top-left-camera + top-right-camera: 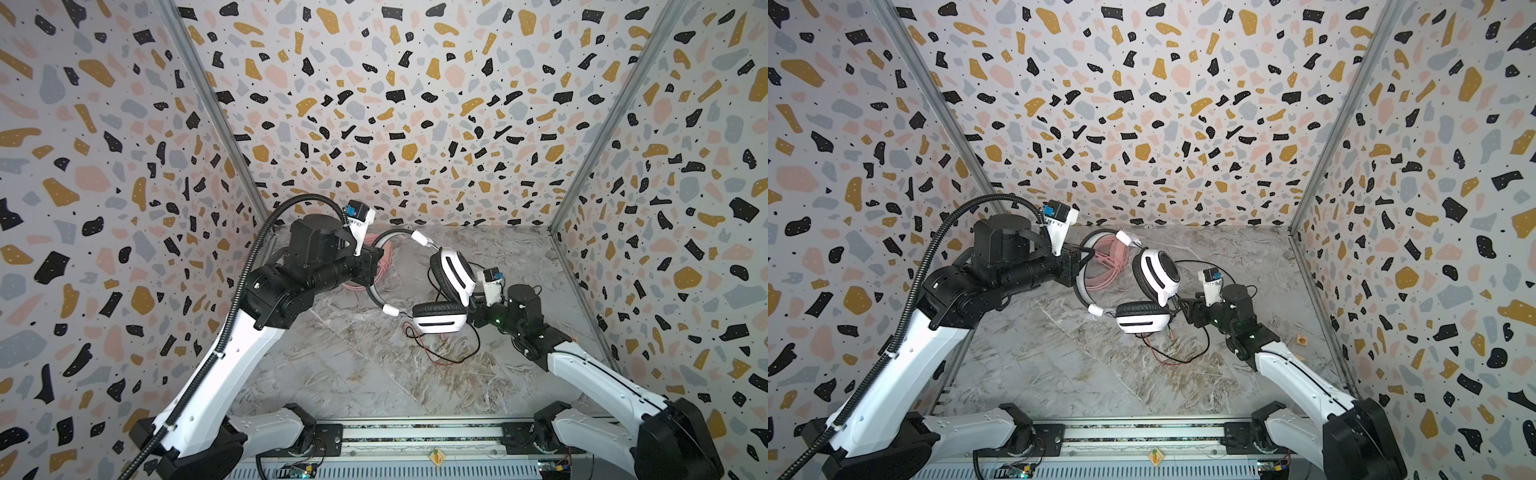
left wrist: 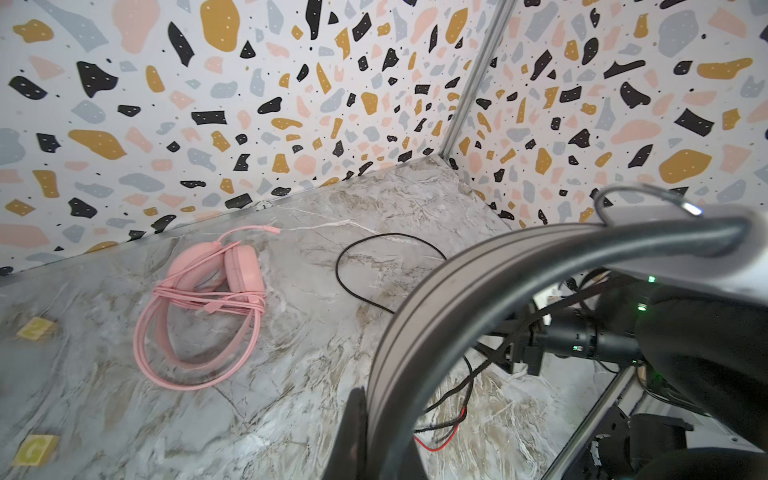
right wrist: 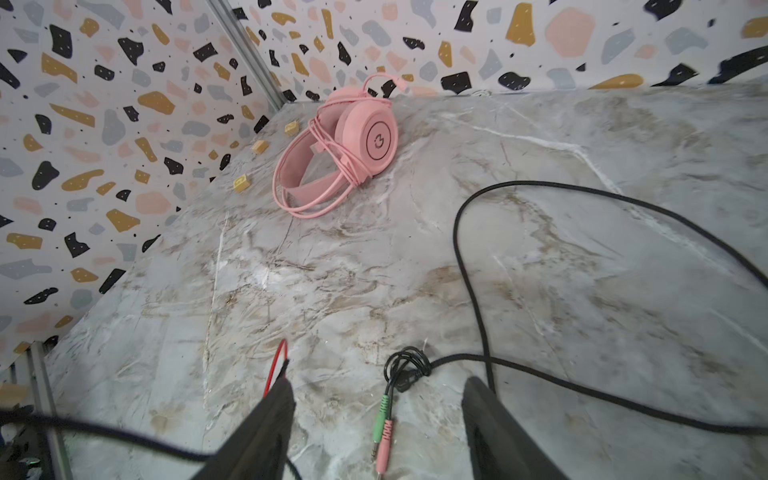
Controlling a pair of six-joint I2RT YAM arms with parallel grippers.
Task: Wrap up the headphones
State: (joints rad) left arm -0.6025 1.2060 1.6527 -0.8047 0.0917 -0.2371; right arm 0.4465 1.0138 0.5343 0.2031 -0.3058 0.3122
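The white-and-black headphones (image 1: pixel 455 274) (image 1: pixel 1158 272) hang in the air above mid-table, their black headband (image 2: pixel 419 316) arching up towards the left arm. My left gripper (image 1: pixel 372 261) (image 1: pixel 1079 262) (image 2: pixel 380 419) is shut on that headband. Their black cord (image 1: pixel 453 357) (image 3: pixel 469 266) lies loose in loops on the marble, and its green and pink plugs (image 3: pixel 382 428) lie on the table below my right gripper (image 3: pixel 378 386). My right gripper (image 1: pixel 473 307) (image 1: pixel 1183 308), just right of the ear cups, is open and holds nothing. The pink headphones (image 1: pixel 1113 257) (image 2: pixel 208 299) (image 3: pixel 353 145) lie at the back with their cord wound round them.
Small yellow blocks lie on the table: two near the left wall (image 2: pixel 35 328) (image 2: pixel 33 449), several by the back corner (image 3: pixel 259 146), one by the right wall (image 1: pixel 1302 340). Terrazzo-patterned walls close in three sides. The arms' base rail (image 1: pixel 415 432) runs along the front.
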